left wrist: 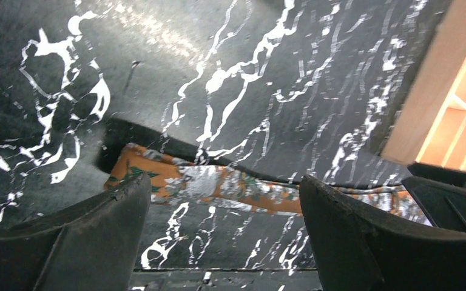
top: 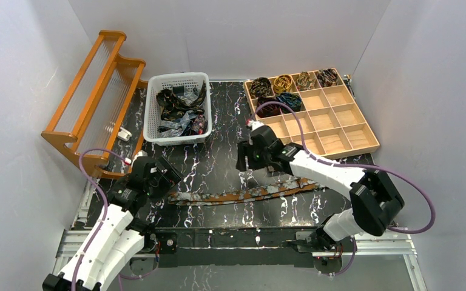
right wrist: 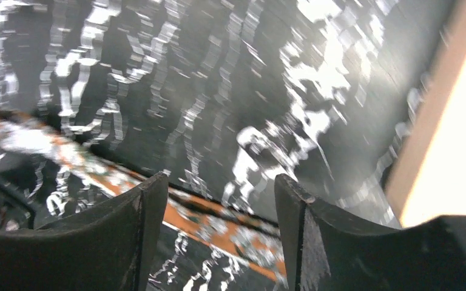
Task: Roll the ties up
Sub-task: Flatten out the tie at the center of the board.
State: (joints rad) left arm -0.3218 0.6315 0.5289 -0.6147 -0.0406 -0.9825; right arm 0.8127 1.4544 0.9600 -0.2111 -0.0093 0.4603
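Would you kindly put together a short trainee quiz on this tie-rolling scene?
1. True or false: the left gripper and the right gripper are both open.
2. How many compartments of the wooden tray hold rolled ties? A two, B six, C twelve.
3. Fill in: the unrolled tie lies flat on the ___.
Key: 1 true; 2 B; 3 table.

Rust-orange tie (top: 243,195) mottled grey; table (top: 218,121) black marble, white-veined.
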